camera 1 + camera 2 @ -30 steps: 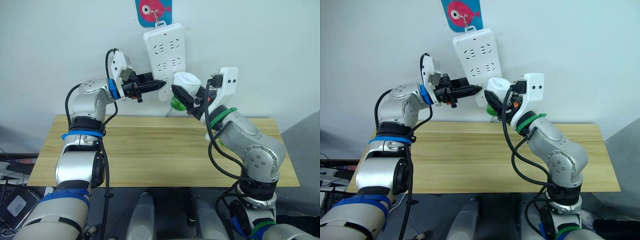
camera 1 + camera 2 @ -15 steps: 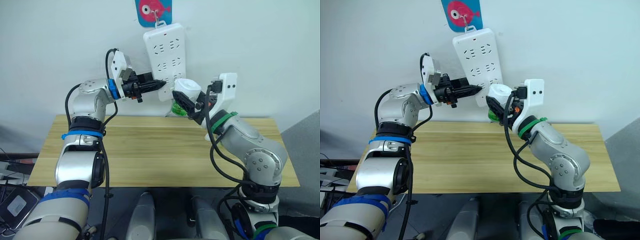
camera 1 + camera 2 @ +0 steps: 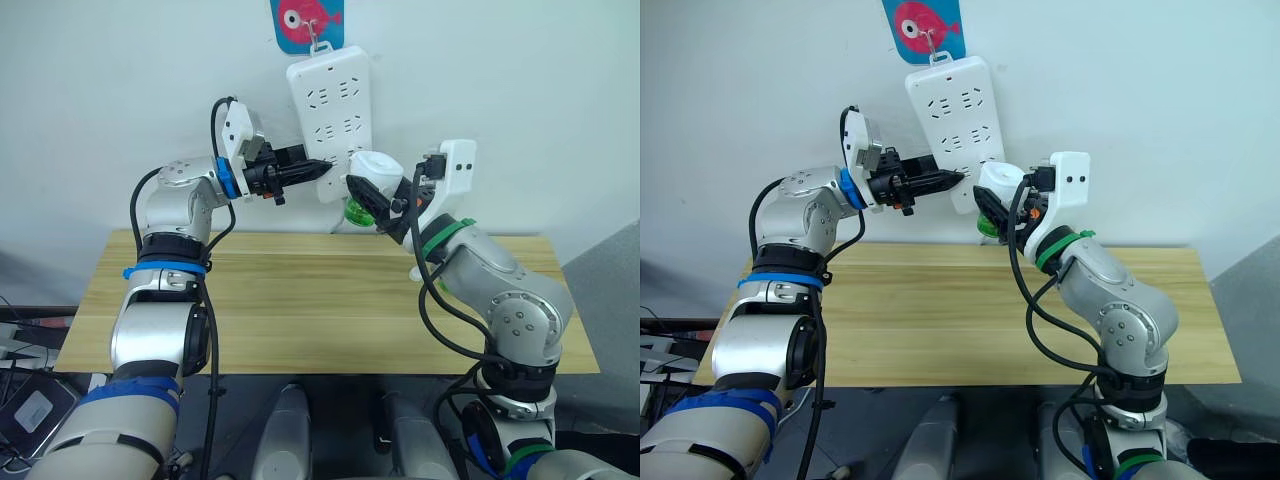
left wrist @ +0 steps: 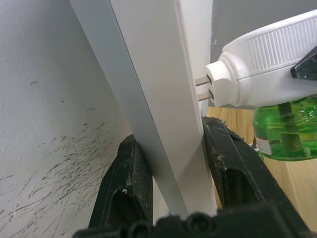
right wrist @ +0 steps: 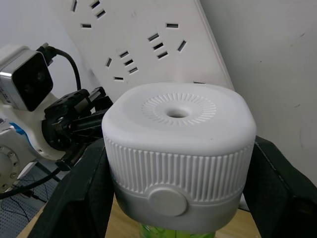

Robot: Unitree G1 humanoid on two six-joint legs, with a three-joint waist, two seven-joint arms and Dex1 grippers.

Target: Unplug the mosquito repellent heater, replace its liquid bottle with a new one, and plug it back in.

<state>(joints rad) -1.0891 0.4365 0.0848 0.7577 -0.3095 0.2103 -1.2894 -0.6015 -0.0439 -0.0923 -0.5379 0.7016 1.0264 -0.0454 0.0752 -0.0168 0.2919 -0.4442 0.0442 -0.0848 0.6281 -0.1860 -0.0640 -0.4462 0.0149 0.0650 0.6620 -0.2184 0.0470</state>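
Though wedged close against the wall (image 3: 120, 80), left gripper (image 3: 312, 170) clearly pinching the left side edge of the power strip (image 3: 330, 95), one black finger (image 4: 126, 191) behind it, the other in front. Strip's back face hidden by its own bulk in the left wrist view, but the black finger between strip and wall visible there.

Over to the right gripper (image 3: 372, 203): clamped on the mosquito repellent heater (image 3: 374, 166), fingers (image 5: 79, 183) pressing the ribbed white sides. Heater held in the air just beside the strip's lower end, above the far edge of the wooden table (image 3: 300, 310). Two metal prongs (image 4: 202, 88) bare and pointing at the strip's front face, tips looking a hair short of it, though hard to call touching or apart from this angle. Green liquid bottle (image 4: 287, 129) hanging under the heater, its lower part cut off in the right wrist view and half covered by the fingers in the head views. Fish sticker (image 3: 305, 22) above the strip, top cropped.

Compared with half a second ago: heater in much the same place by the strip, right wrist barely moved. Left arm unchanged, same grip, same spot on the strip.
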